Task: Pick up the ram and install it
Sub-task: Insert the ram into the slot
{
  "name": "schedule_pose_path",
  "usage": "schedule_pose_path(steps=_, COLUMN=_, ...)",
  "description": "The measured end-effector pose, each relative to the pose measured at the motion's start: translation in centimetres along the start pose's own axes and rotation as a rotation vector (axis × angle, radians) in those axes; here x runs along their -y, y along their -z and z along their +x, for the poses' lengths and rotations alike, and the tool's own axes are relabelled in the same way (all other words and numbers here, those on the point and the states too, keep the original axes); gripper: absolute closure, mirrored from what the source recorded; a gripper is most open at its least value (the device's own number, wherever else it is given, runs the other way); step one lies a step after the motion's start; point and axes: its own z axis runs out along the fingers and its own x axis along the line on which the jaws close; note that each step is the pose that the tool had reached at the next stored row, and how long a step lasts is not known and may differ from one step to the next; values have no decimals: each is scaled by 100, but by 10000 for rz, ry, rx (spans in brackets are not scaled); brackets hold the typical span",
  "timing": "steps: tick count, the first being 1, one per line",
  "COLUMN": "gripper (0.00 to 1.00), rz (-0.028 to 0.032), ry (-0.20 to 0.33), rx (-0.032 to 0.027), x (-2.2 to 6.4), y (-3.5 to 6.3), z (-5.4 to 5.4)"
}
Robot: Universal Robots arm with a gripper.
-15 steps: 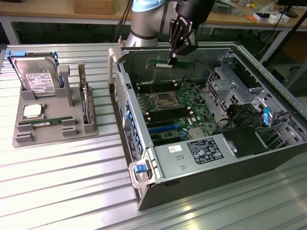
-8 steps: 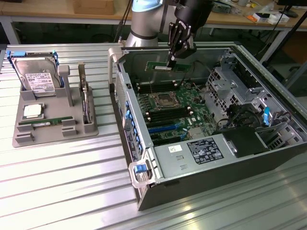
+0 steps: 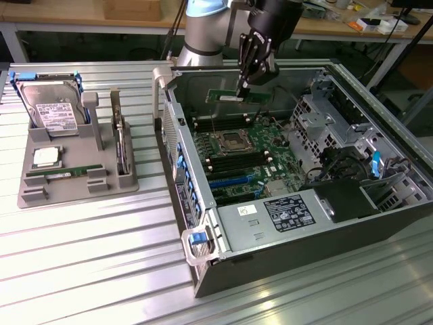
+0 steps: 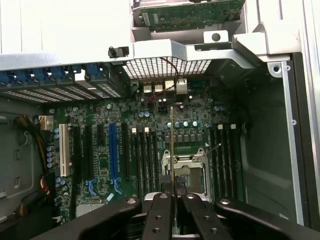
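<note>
Pincer [image 3: 241,87] pinches the ram [image 3: 223,96] over the motherboard [image 3: 272,160].
Its long side runs the same way as the memory slots [image 4: 141,160] below.

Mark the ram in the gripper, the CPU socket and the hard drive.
ram [image 3: 229,97], exterior view, white label on the held stick.
CPU socket [image 3: 229,141], exterior view, centre of the metal frame.
hard drive [image 3: 55,115], exterior view, its top label.
</note>
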Motion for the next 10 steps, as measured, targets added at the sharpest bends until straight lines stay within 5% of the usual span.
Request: schedule_pose_path(steps=10, gripper=87, rz=0, ry=1, rx=9, x=24, y=-3, z=145)
